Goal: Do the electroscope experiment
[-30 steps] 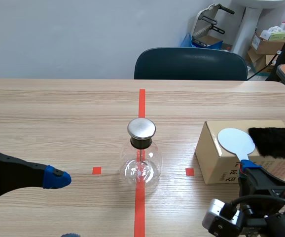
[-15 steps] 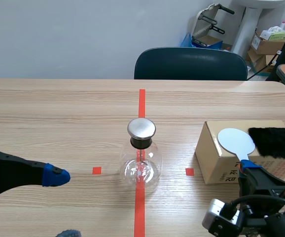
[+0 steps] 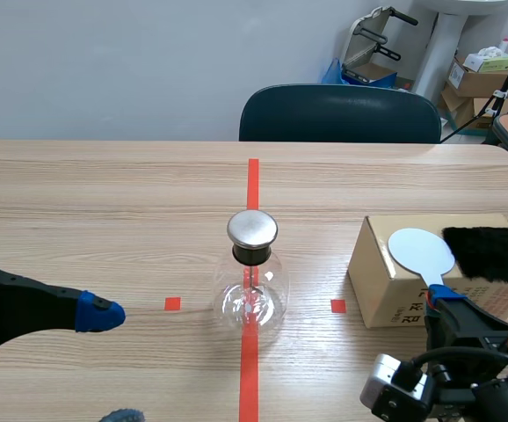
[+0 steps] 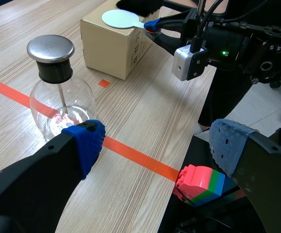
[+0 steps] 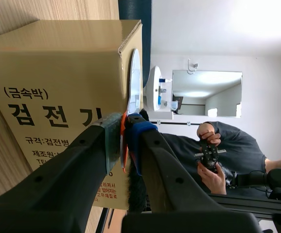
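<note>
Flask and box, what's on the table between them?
Only bare table with a small tape square between flask and box, clear in the scene view.

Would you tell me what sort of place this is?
Probably a robotics lab or office room: a wooden table with tape marks, a dark chair behind it, and cardboard boxes in the corner.

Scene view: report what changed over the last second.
The left gripper held still, open and empty. The right gripper stayed shut on the paddle lying on the cardboard box; the electroscope did not move.
</note>
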